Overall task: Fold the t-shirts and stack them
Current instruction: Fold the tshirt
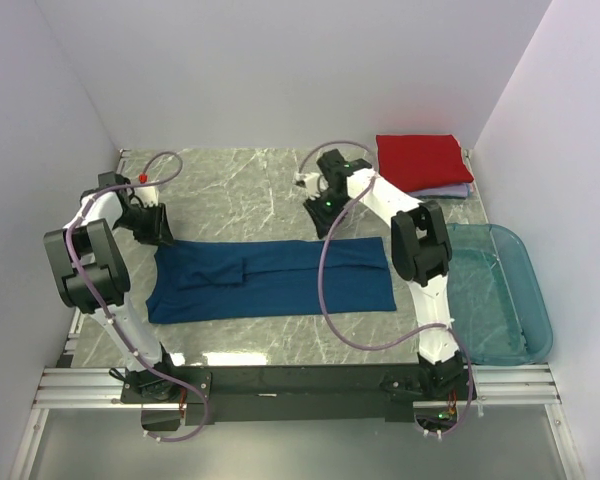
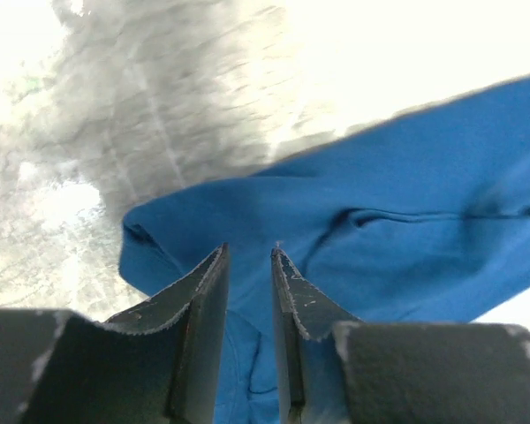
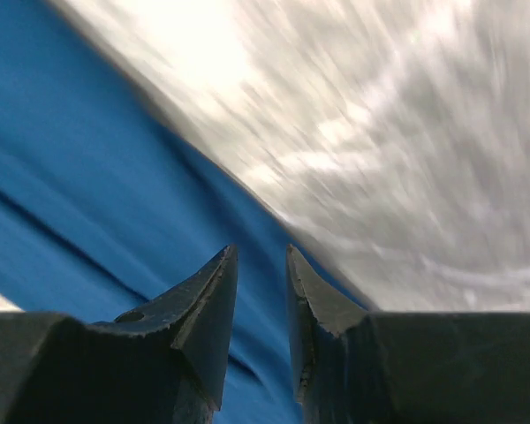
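Closest to our wrist cameras are the fingers themselves. Our left gripper (image 2: 249, 254) has its jaws a little parted with nothing between them, and it hangs just over the left end of the dark blue t-shirt (image 2: 406, 238). Our right gripper (image 3: 261, 256) is likewise released and empty, with a narrow gap between its tips. It is poised over the shirt's far edge, where cloth meets stone.

From above we see the blue shirt lying flat across the middle of the table (image 1: 240, 190). It is folded into a long band running left to right, with one sleeve turned in over its left half. The left gripper is at the shirt's far left corner, and the right gripper is by its far edge, toward the right end.

In the far right corner, well apart from the blue shirt, the red t-shirt (image 1: 420, 158) lies folded square on top of the pale lavender t-shirt (image 1: 452, 190). Only a strip of the lavender one shows along the near side. Nearer on the right, beside our right arm, sits a translucent teal plastic tub (image 1: 500, 290).

The tabletop is glossy grey-green marble pattern with pale veins, and light reflects off it along the near side. Plain white walls (image 1: 280, 70) close it in on the left, far and right. An aluminium rail (image 1: 90, 385) along the near edge carries both arm bases, and purple cables (image 1: 322, 270) loop along the arms.
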You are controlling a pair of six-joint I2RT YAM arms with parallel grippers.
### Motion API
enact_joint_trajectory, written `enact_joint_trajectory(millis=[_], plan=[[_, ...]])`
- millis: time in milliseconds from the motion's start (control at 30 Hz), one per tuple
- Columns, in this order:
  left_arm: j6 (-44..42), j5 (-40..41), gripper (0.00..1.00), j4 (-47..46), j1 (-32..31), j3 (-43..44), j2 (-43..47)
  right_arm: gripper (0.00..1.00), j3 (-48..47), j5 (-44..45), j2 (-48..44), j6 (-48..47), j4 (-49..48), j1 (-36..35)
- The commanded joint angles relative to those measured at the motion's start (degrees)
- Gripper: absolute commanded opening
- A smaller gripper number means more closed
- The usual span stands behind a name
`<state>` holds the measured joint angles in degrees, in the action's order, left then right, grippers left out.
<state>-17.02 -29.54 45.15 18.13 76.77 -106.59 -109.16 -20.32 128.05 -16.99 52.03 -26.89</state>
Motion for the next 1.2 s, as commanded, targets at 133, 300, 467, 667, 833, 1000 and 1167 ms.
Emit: enact_joint_trajectory(millis=[133,300,467,667,833,1000,1167], plan=[[3.3,1.4,0.41,-0.6,2.6,0.9,0.7,0.42,4.9,3.0,-5.8,-7.0,5.6,7.3],[2.7,2.0,0.48,1.2,3.9,1.7,0.7,0.52,4.8,2.4,-7.6,-12.2,8.8,11.6],[3.4,1.9,0.53,1.3,3.9,1.7,-0.5,0.55,4.4,3.5,-7.4,-16.6,10.4,13.4],[3.8,2.3,0.56,1.6,4.0,1.2,-1.6,0.54,5.9,6.2,-6.6,-20.2,11.3,13.6],[4.4,2.2,0.6,1.3,4.0,0.6,-2.0,0.54,9.3,9.2,-6.8,-22.1,7.9,13.8],[5.3,1.3,0.56,0.7,3.9,1.0,-2.9,0.51,9.9,9.9,-5.7,-23.7,6.9,13.8],[5.7,-1.7,0.54,0.6,3.9,2.5,-3.7,0.42,10.0,10.6,-4.7,-24.8,6.4,13.8]])
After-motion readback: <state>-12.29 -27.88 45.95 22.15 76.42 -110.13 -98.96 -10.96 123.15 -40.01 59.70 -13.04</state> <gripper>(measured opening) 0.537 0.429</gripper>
